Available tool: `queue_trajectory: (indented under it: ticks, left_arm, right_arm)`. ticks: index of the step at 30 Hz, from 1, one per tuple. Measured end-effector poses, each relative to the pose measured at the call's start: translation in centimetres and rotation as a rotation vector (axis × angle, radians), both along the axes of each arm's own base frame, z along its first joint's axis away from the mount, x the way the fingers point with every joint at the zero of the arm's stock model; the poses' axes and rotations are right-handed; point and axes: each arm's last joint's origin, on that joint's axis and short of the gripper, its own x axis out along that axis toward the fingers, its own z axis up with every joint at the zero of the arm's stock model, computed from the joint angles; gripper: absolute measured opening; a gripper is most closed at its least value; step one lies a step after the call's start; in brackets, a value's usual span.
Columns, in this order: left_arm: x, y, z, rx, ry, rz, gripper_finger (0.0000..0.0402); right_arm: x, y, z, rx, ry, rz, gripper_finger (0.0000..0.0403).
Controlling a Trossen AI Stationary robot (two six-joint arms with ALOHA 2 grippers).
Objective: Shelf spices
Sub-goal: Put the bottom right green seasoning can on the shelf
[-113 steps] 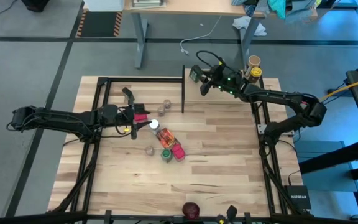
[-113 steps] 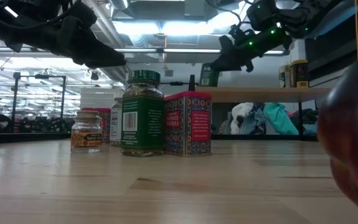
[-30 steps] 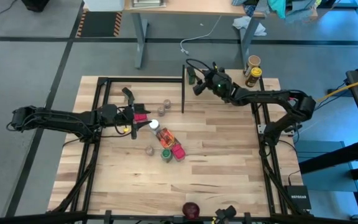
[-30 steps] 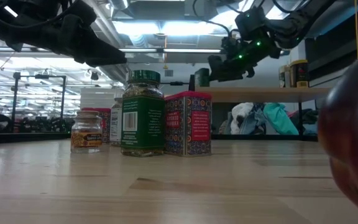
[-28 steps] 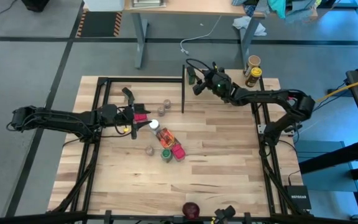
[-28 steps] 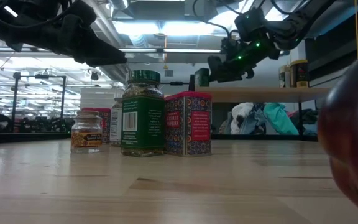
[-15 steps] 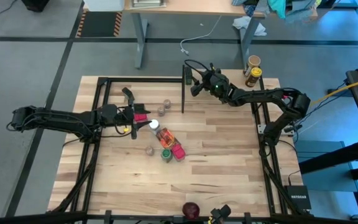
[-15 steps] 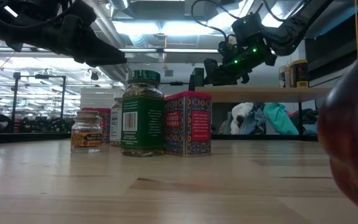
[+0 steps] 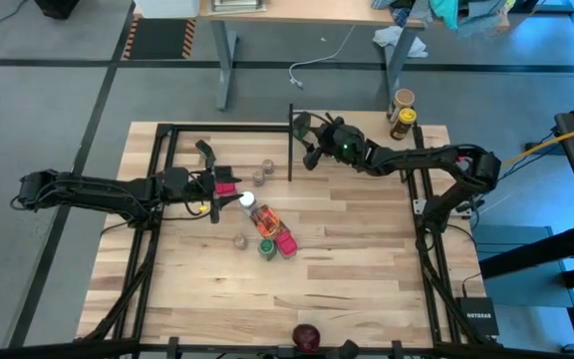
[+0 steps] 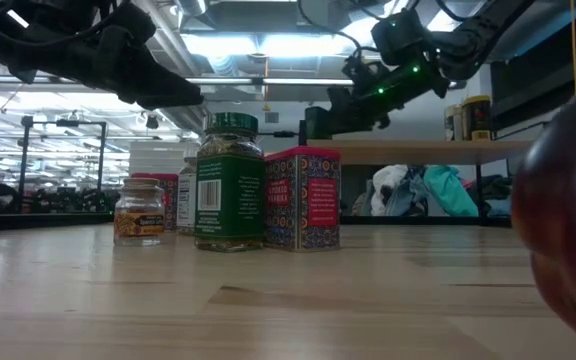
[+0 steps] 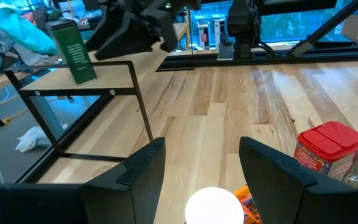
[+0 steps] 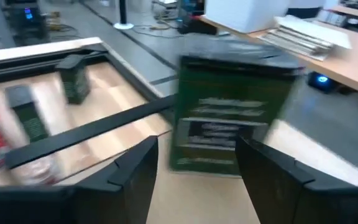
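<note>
- At centre frame we see a green-lidded jar (image 10: 227, 182) standing upright on the bench (image 10: 268, 300), with a pink-red box (image 10: 302, 198) just beside it on the right.
- Left of the jar stands a small tan-lidded jar (image 10: 139, 211).
- Upper right, we see the right gripper (image 10: 320, 122) above the shelf (image 10: 418, 151), at a dark green tin.
- Upper left, a dark arm (image 10: 88, 50) crosses the frame.
- A blurred dark red object (image 10: 568, 220) fills the right edge.
</note>
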Motion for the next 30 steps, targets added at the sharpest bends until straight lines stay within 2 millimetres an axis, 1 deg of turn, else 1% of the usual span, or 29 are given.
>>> queue_trajectory:
  ticks: [9,13,22,30]
  left_arm:
    - [0.0,0.0,0.0,-0.003,-0.001,0.001,0.02]
    - [0.0,0.0,0.0,-0.002,-0.001,0.001,0.02]
    - [0.0,0.0,0.1,0.007,-0.012,-0.001,0.02]
    - [0.0,0.0,0.1,0.006,-0.012,-0.001,0.02]
  right_arm:
    - [-0.4,-0.6,0.1,-0.041,0.012,-0.124,0.022]
    - [-0.9,-1.6,0.3,-0.063,0.004,-0.173,0.022]
    - [-1.1,-3.3,0.3,-0.077,-0.072,-0.142,0.022]
    - [-0.9,-3.9,-0.2,-0.087,-0.102,-0.127,0.022]
